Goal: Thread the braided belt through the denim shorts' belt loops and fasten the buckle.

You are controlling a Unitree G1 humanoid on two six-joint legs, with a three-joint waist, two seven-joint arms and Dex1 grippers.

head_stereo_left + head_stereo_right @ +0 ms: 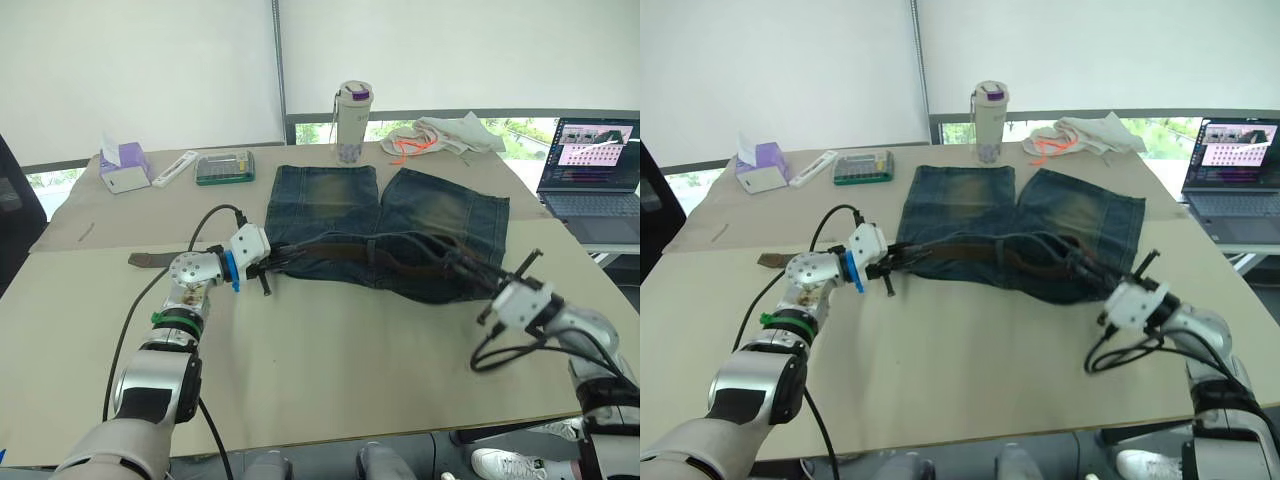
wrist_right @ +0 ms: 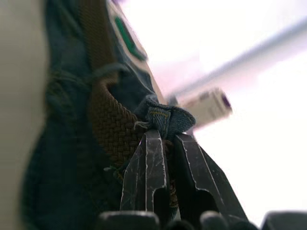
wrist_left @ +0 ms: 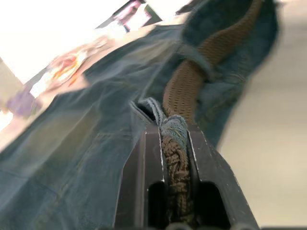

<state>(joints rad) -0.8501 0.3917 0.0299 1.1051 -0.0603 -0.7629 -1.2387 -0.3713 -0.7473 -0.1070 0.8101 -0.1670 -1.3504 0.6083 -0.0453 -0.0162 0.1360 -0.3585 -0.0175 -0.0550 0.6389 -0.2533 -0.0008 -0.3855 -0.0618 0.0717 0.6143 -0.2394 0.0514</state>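
Note:
The denim shorts (image 1: 330, 205) lie flat on the table, waistband toward me. The braided belt (image 1: 340, 250) runs along the waistband under a belt loop (image 3: 194, 60), and its brown tail (image 1: 150, 260) lies on the table left of my left arm. My left gripper (image 1: 272, 262) sits at the waistband's left end, shut on the belt together with a bit of denim (image 3: 173, 125). At the waistband's right end my right gripper (image 1: 462, 268) is shut on a bunched fold of denim (image 2: 165, 117), with the belt (image 2: 108, 124) right beside it. I cannot make out the buckle.
Along the far edge stand a bottle (image 1: 353, 122), a green case (image 1: 225, 167), a white bar (image 1: 175, 168) and a tissue box (image 1: 122, 165). A white cloth (image 1: 440, 135) lies at the back right. A laptop (image 1: 592, 165) sits off the table's right side.

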